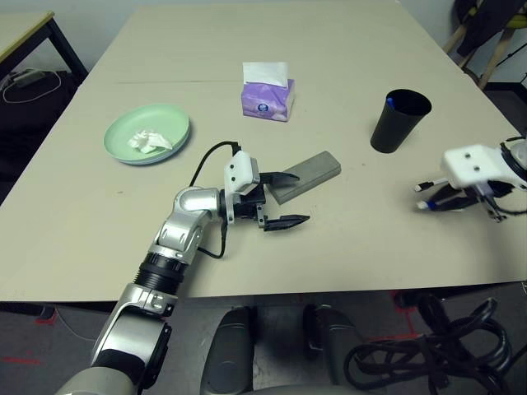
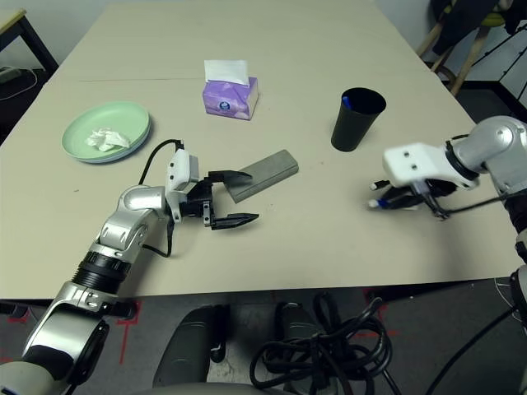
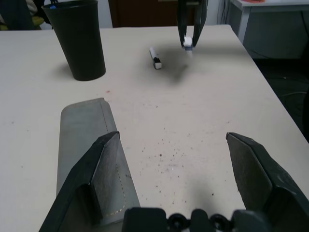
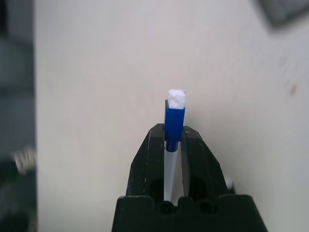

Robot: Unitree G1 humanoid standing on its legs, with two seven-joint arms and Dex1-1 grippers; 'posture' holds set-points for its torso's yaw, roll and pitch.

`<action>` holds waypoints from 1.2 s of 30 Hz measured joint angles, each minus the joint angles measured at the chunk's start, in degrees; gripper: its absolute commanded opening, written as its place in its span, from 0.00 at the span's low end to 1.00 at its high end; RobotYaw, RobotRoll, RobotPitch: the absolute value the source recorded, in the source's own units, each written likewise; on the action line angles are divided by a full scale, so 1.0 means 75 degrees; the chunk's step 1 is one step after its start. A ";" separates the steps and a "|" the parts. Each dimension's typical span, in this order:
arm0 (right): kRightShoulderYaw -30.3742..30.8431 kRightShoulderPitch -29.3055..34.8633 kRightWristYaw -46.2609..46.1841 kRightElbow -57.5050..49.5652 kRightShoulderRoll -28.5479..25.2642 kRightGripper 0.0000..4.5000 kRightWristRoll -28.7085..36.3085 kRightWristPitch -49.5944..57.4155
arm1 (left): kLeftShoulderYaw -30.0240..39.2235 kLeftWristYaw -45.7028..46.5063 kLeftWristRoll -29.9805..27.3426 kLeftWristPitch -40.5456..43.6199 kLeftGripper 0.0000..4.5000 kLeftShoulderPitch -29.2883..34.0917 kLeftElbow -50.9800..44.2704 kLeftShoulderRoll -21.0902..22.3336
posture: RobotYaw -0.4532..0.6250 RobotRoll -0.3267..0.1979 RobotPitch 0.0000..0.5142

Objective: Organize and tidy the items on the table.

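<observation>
Plate (image 1: pixel 146 132): mint green, sitting far L on the beige table (image 1: pixel 329 247), near its L edge; a pale blue rim is peeking from under it.
Tissue (image 1: pixel 149 141): crumpled white wad lying in the plate, approx. centre.
L gripper (image 1: pixel 280 197): fingers spread wide, holding nothing; resting low over the tabletop in the front-middle. One finger is overlapping the near end of the case, the other is hanging over bare table.
Glasses case (image 1: pixel 308 175): grey oblong, lying flat & diagonal just R of the L gripper's body, far end pointing toward the cup.
Tissue box (image 1: pixel 268 97): purple, standing mid-table behind the case, a white sheet sticking up from its top.
Cup (image 1: pixel 398 120): black, upright, R of centre, well apart from the case; sth blue is showing inside at the rim.
Loose pen (image 3: pixel 155 57): small white pen w/ dark end, lying on the table betw. cup & R gripper.
R gripper (image 1: pixel 449 200): clamped on a pen, hovering near the table's R edge, in front-R of the cup.
Held pen (image 4: pixel 173 121): white body, blue cap w/ white tip sticking out past the fingertips.
</observation>
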 measured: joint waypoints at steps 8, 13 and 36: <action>-0.2745 0.1328 -0.2496 -0.1620 0.2008 0.07 0.1560 0.2034 | 0.0139 0.0171 0.0011 -0.0080 1.00 -0.0022 0.0086 0.0013 | 0.48 0.62 0.25; -0.4311 0.1558 -0.5335 -0.1766 0.4161 0.07 0.1648 0.0989 | 0.0252 0.0564 0.0052 -0.0099 1.00 -0.0188 0.0339 -0.0050 | 0.47 0.62 0.25; -0.5161 -0.0412 -0.9738 -0.1048 0.4125 0.07 0.0669 0.3175 | 0.0296 0.0666 0.0052 -0.0102 1.00 -0.0297 0.0385 0.0127 | 0.48 0.62 0.24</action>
